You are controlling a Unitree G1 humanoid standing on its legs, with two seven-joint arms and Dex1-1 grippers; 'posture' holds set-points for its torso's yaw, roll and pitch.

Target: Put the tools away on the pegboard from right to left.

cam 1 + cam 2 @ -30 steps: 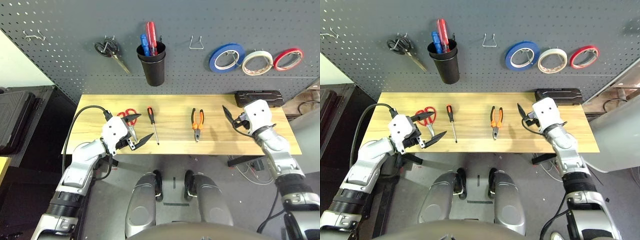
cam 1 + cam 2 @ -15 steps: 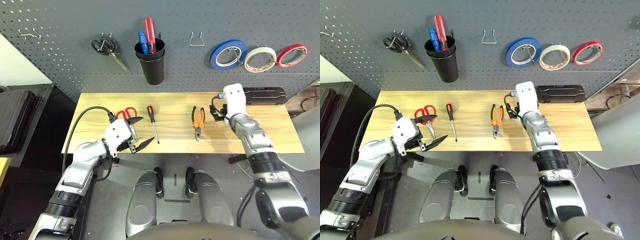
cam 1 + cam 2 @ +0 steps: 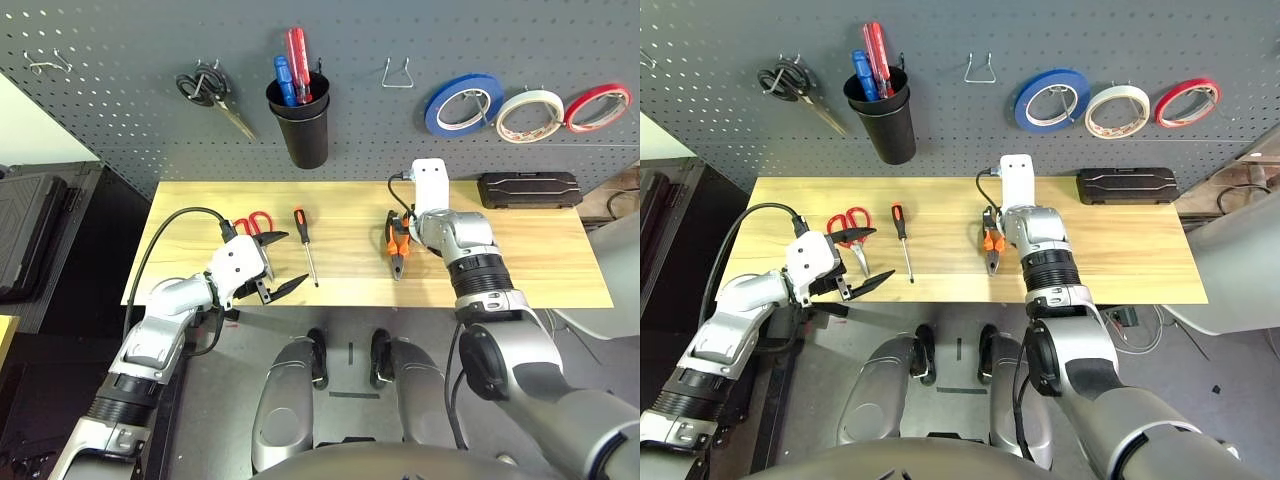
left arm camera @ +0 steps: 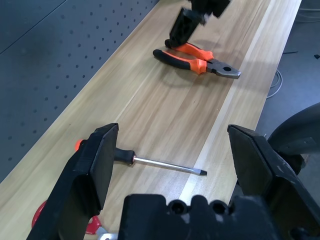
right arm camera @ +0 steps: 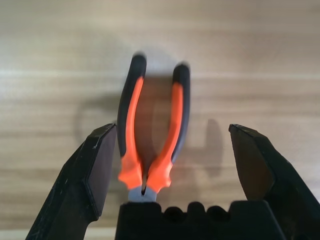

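Pliers (image 5: pixel 152 135) lie flat on the wooden table (image 3: pixel 530 255), handles pointing toward the pegboard (image 3: pixel 120 110) and nose toward the robot's edge. Your right gripper (image 5: pixel 167 167) hangs directly over them with its fingers spread wide, one on either side of the orange-and-black handles, touching neither as far as you can see in the right wrist view.

To the left of the pliers the screwdriver (image 3: pixel 304 243) lies on the table, tip toward the near edge, and further left the red-handled scissors (image 3: pixel 252 226) rest near your left gripper (image 3: pixel 280 262). That gripper is also wide open, holding nothing, hovering at the table's front-left part just beside the scissors.

On the pegboard, the cream-white tape roll (image 3: pixel 530 113) already hangs between a blue tape roll (image 3: pixel 463 102) and a red tape roll (image 3: pixel 598 105). An empty wire hook (image 3: pixel 396 75) sits left of the blue roll. Further left you have a black cup (image 3: pixel 301 125) holding blue and red screwdrivers, then black-handled scissors (image 3: pixel 208 92) on a hook. A black case (image 3: pixel 529 187) lies at the table's back right.
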